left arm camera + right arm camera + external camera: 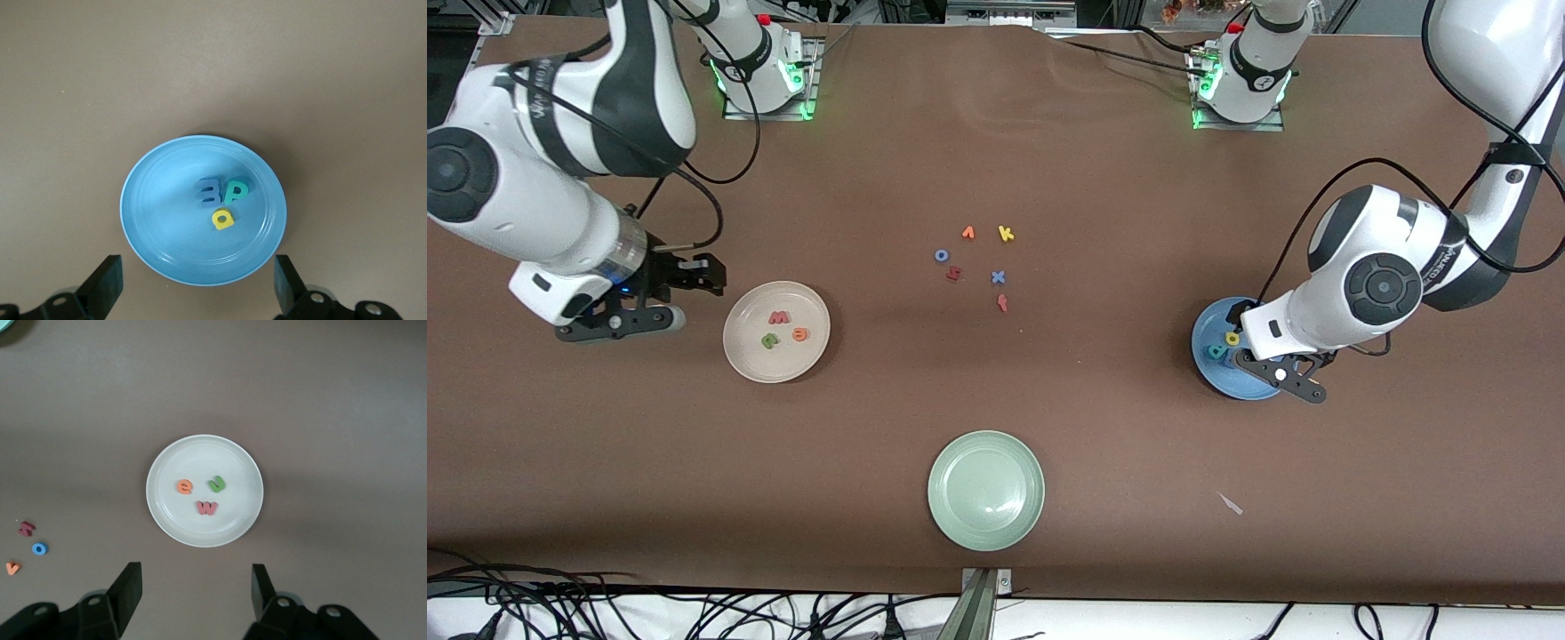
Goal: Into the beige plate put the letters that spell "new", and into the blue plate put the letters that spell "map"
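Observation:
The beige plate (751,356) holds the pink-red w (780,317), green n (769,339) and orange e (799,334). They show again in the right wrist view: e (185,486), n (217,483) and w (207,508) on the plate (200,460). My right gripper (197,593) is open and empty, over bare table beside that plate (685,298). The blue plate (143,227) holds the light-blue m (208,191), teal p (235,192) and yellow a (223,218). My left gripper (198,287) hangs open and empty over its rim (1294,378), hiding part of the plate (1227,382).
A pale green plate (986,489) lies near the table's front edge. Loose letters sit mid-table: yellow k (1006,234), blue o (941,255), dark red h (953,273), blue x (998,277), orange-red f (1003,303), one more orange letter (967,233).

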Robot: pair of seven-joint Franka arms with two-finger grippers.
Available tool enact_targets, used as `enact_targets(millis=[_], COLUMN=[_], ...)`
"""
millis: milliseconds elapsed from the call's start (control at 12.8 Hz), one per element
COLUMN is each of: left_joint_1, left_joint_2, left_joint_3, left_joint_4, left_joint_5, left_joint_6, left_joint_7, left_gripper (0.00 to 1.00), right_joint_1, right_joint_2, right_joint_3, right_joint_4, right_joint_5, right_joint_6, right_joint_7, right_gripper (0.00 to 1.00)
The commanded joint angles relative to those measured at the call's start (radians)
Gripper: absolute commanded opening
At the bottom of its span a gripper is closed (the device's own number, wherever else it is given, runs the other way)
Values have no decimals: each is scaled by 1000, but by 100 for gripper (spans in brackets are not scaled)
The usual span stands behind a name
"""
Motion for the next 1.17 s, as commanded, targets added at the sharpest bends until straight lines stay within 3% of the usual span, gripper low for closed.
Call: enact_targets(millis=[0, 156, 469, 626, 782, 1095], left_joint_1=[10, 12, 25, 25, 24, 21], left_joint_2=[-4, -6, -6, -6, -6, -6], left_joint_3=[-3, 1, 3, 3, 0, -3], left_joint_4=[7, 8, 8, 10, 27, 41], left_joint_5=[-1, -1, -2, -2, -4, -5], left_joint_6=[-18, -18, -19, -19, -19, -24], left_joint_7=[18, 18, 21, 21, 15, 16], left_gripper=[100, 100, 100, 100, 100, 100], right_joint_1=[-138, -248, -544, -612, -673, -744], right_joint_2=[-31, -57, -128, -145, -158, -197], right_joint_3=[101, 197, 539, 604, 655, 713], right_joint_4=[70, 90, 79, 68, 64, 51], right_joint_5=[-19, -51, -191, -195, -197, -223], right_joint_6=[-82, -110, -110, -110, -110, -102], right_joint_7=[-52, -61, -59, -59, -59, -58], right_gripper=[75, 75, 79, 83, 99, 100])
